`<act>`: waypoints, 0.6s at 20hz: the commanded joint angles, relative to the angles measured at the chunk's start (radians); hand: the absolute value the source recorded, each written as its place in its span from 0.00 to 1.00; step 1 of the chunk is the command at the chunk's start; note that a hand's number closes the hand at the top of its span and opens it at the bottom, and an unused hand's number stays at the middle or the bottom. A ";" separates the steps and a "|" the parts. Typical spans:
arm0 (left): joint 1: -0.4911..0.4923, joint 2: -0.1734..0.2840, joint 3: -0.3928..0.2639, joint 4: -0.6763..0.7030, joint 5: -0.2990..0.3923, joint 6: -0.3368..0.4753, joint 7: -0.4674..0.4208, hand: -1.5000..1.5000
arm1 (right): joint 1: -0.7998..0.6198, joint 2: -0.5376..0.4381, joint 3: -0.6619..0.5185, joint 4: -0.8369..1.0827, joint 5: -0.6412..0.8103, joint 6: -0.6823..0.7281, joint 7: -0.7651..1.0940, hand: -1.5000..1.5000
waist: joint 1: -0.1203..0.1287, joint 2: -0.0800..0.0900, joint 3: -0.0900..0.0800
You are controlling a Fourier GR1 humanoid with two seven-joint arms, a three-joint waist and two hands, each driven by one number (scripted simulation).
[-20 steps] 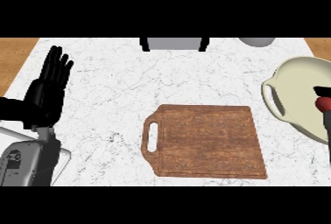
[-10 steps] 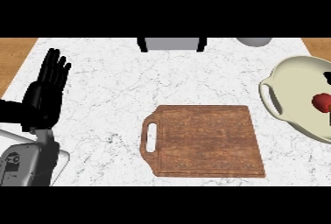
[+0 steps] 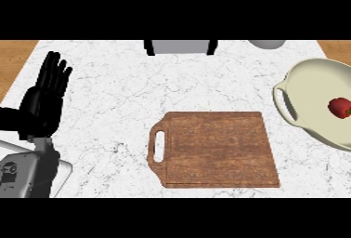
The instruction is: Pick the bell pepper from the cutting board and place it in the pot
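- The bell pepper, small and red, lies inside the pot, on the cream floor of the bowl close to the view's right edge.
- The pot is a pale, cream-coloured vessel standing on the desk at the right side; part of it runs past the right edge of the view.
- A loop handle on the pot's left rim faces the cutting board.
- The cutting board is a brown wooden slab lying flat on the desk near the middle, lower than the pot and just to its left, apart from it.
- The board has a slot handle cut through its left end, and its top carries nothing.
- The desk is white marble with grey veins; strips of wooden surface show at the upper left and upper right corners.
- The left hand shows at the view's left side, its black fingers straight and pointing up, released and grasping nothing.
- The grey left forearm comes in from the lower left corner beneath that hand.
- The right hand shows nowhere in the view.
- A grey box-like object with dark sides sits at the desk's far edge, top centre.
- A pale rounded object is cut off by the top edge, right of the grey box.
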 commanded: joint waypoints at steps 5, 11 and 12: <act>0.030 0.012 0.001 -0.057 0.004 -0.009 0.041 0.50 | 0.310 0.038 -0.047 -0.285 -0.219 0.052 -0.077 0.00 | 0.004 0.001 0.000; 0.019 -0.045 -0.019 0.024 -0.028 0.014 -0.059 0.50 | 0.475 0.148 -0.035 -0.489 -0.286 0.071 -0.095 0.00 | 0.005 0.003 0.000; 0.052 -0.051 -0.042 -0.059 -0.040 0.030 -0.009 0.50 | 0.522 0.149 -0.068 -0.464 -0.390 0.079 -0.190 0.00 | 0.004 0.001 0.001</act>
